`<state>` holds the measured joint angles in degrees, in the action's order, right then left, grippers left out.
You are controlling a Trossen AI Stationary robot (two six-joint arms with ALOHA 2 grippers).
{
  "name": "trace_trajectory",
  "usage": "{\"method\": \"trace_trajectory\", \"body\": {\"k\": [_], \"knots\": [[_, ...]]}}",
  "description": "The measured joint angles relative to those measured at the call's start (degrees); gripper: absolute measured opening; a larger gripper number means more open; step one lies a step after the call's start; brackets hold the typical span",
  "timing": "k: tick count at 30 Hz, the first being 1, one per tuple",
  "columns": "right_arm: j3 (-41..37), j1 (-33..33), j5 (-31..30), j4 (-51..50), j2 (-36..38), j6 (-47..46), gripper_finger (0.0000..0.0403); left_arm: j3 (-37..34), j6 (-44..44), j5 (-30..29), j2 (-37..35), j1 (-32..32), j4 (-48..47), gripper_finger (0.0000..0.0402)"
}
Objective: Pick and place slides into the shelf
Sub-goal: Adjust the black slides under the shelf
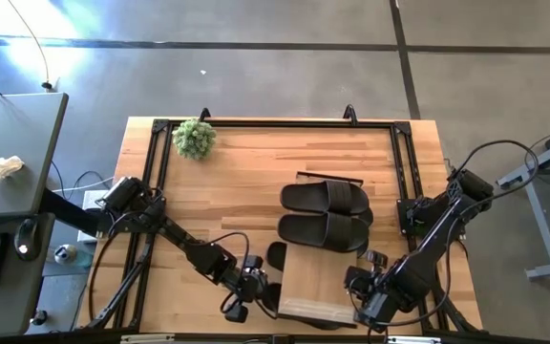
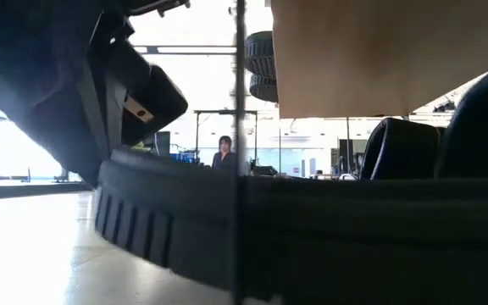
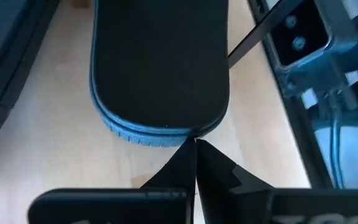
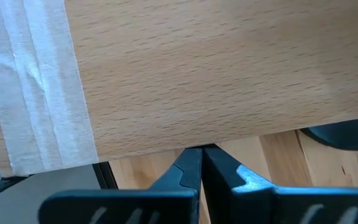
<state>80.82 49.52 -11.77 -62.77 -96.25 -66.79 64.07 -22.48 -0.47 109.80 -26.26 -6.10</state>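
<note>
Looming closest to the table-level camera, a matte black rubber slide (image 2: 227, 229) is filling the lower half of that view, its ribbed sole edge running across the frame, with the pale underside of the low light-wood shelf (image 2: 371, 51) hanging above it. Most of that view is being blocked, though a person is standing far back in the bright room.

From above, the shelf (image 1: 315, 282) is sitting at the near edge of the wooden table (image 1: 227, 191), between the two arms. Two more black slides (image 1: 325, 215) are lying side by side on its far end, while the toe of another (image 1: 276, 255) is peeking out at its left side (the rest is hidden under the plank).

The left gripper (image 3: 196, 152) is hovering just short of a slide's rounded end (image 3: 160, 68), its dark fingers pressed together and holding nothing; whether the tips are touching the rubber is hard to tell.

The right gripper (image 4: 202, 155) is sitting at the shelf's right side, fingers likewise together and empty, their tips meeting the plank's edge (image 4: 216, 74). Pale tape strips (image 4: 39, 87) are covering one end of the plank.

A small green plant (image 1: 195, 139) is sitting at the table's far left corner.
</note>
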Motion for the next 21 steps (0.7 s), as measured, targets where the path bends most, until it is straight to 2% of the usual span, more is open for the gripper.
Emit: {"method": "trace_trajectory", "body": {"k": [12, 21], "knots": [[0.00, 0.04, 0.26, -0.26, 0.02, 0.01, 0.0000, 0.11, -2.47, -0.15, 3.14, -0.04, 3.36, 0.0000], [0.00, -0.19, 0.38, -0.24, 0.02, 1.26, 0.0000, 0.11, -4.42, -0.92, 2.95, -0.02, 3.54, 0.0000]]}}
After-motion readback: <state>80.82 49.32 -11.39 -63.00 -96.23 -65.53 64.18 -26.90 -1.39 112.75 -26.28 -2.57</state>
